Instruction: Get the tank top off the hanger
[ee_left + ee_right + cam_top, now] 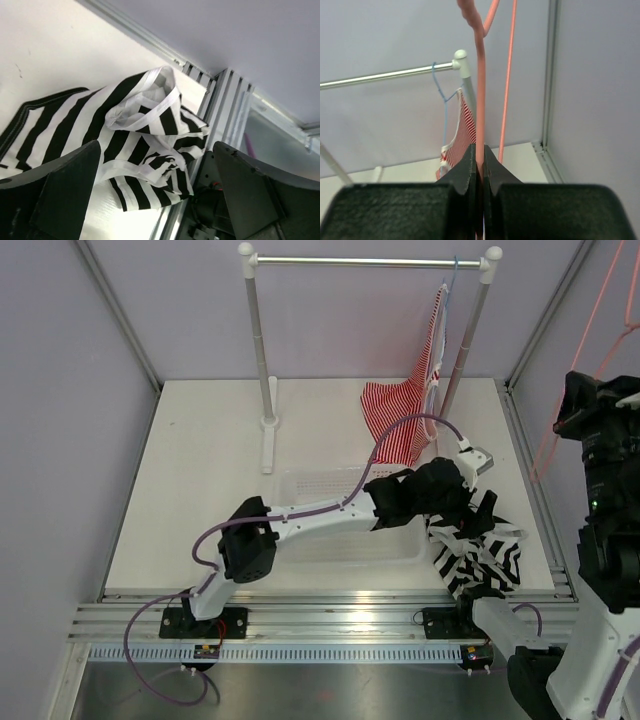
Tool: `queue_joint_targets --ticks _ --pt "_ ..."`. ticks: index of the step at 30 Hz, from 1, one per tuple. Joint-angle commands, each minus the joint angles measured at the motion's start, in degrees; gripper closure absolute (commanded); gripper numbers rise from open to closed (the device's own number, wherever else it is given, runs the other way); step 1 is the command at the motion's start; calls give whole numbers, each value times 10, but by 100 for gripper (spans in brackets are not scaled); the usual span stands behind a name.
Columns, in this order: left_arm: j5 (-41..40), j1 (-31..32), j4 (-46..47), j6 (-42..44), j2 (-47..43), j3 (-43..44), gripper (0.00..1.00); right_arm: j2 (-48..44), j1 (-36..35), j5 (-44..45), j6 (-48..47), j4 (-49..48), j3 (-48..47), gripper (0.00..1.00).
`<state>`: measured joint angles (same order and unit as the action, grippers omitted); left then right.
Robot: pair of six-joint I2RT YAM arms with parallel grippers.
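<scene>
The black-and-white striped tank top (480,558) lies crumpled on the table at the front right, apart from the hanger. In the left wrist view the tank top (140,130) lies just beyond my open fingers. My left gripper (472,518) hovers over it, open and empty (157,195). My right gripper (568,418) is raised at the right wall and shut on the wire of the pink hanger (590,340). The right wrist view shows the hanger (481,100) pinched between the closed fingers (480,165), bare of cloth.
A clothes rack (370,260) stands at the back with a red-and-white striped top (405,415) on a light blue hanger (442,95). A clear plastic bin (300,478) sits under my left arm. Aluminium rails (320,615) edge the table front.
</scene>
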<state>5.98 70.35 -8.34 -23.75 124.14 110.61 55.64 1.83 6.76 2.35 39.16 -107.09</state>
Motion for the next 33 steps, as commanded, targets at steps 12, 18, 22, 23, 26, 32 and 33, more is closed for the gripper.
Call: queue_joint_targets --ticks 12,18,22,23,26,32,33 --pt "-356 0 -149 -38 -387 -250 1 18 0 -306 130 231 -111 100" --pt "-483 -47 -309 -105 -487 -309 1 72 0 -381 162 233 -78 100" --pt "-486 -88 -345 -109 -554 -361 1 117 -2 -383 186 175 -20 100" --pt "-490 -95 -362 -109 -564 -370 1 123 -6 -369 192 143 -13 100" --pt "-501 -110 -407 -109 -601 -374 1 178 -71 -303 189 156 -47 100" --pt "-507 -137 -468 -96 -644 -372 1 325 -187 -178 160 200 -181 100" --pt "-505 -139 -472 -94 -646 -370 1 337 -190 -170 160 198 -202 100"
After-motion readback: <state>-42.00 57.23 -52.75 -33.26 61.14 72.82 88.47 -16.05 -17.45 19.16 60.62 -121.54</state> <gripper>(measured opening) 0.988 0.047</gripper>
